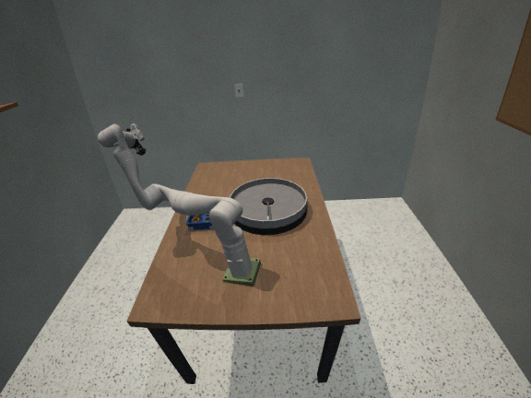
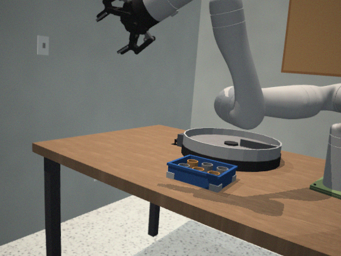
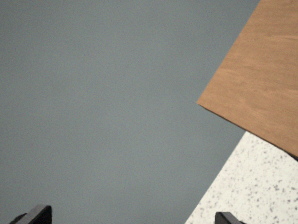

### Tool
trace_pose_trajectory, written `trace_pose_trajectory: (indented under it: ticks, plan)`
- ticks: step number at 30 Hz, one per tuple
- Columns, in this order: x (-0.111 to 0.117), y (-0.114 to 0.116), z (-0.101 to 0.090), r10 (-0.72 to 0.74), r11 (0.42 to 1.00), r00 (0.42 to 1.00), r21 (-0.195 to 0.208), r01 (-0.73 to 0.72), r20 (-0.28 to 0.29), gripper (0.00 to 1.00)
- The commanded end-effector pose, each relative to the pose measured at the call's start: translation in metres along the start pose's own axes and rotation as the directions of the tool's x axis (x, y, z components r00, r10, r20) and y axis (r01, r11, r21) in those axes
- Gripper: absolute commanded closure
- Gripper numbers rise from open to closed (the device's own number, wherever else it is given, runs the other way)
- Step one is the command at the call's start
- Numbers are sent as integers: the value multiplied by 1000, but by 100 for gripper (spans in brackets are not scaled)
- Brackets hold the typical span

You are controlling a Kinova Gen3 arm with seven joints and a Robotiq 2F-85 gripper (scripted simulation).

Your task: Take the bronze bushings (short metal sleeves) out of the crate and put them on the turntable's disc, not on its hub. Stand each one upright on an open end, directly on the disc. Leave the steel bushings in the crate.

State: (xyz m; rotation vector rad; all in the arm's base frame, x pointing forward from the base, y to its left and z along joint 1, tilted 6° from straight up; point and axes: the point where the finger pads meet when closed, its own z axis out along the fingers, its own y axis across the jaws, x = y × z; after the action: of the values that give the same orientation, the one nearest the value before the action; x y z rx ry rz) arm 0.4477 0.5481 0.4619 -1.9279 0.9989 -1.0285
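The blue crate [image 1: 199, 227] [image 2: 189, 177] stands on the table beside the turntable. In the exterior view it holds three bronze bushings [image 2: 192, 164] [image 2: 198, 170] [image 2: 213, 172] and three steel bushings [image 2: 184, 165] [image 2: 207, 166] [image 2: 222, 169], all upright with open ends up. The arm partly hides the crate in the top view. The turntable's grey disc [image 1: 251, 200] [image 2: 207, 139] has a dark hub [image 1: 267, 201] [image 2: 231, 143] at its centre; no bushing shows on it. My gripper [image 2: 110, 35] [image 3: 134, 216] is open and empty, high above the table and well away from the crate.
A raised rim [image 1: 268, 224] [image 2: 231, 152] surrounds the disc, and an upright divider [image 1: 269, 212] [image 2: 257, 144] runs from near the hub to the rim. A small dark block [image 2: 179, 140] sits against the turntable's outer side. The wrist view shows wall, floor and a table corner [image 3: 250, 80].
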Motion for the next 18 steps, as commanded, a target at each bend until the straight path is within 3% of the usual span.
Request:
trace_pose_trajectory:
  ticks: [1,4,5,13,14,18]
  plan:
    - [16,-3,0,43,999,999,-1,-43,-12,0]
    - [16,-3,0,43,999,999,-1,-43,-12,0]
    - [49,-3,5,135,991,990,-10,-136,-42,0]
    - [49,-3,5,135,991,990,-10,-136,-42,0]
    - [83,0,9,227,973,971,-16,-229,-73,0]
    - [83,0,9,227,973,971,-16,-229,-73,0]
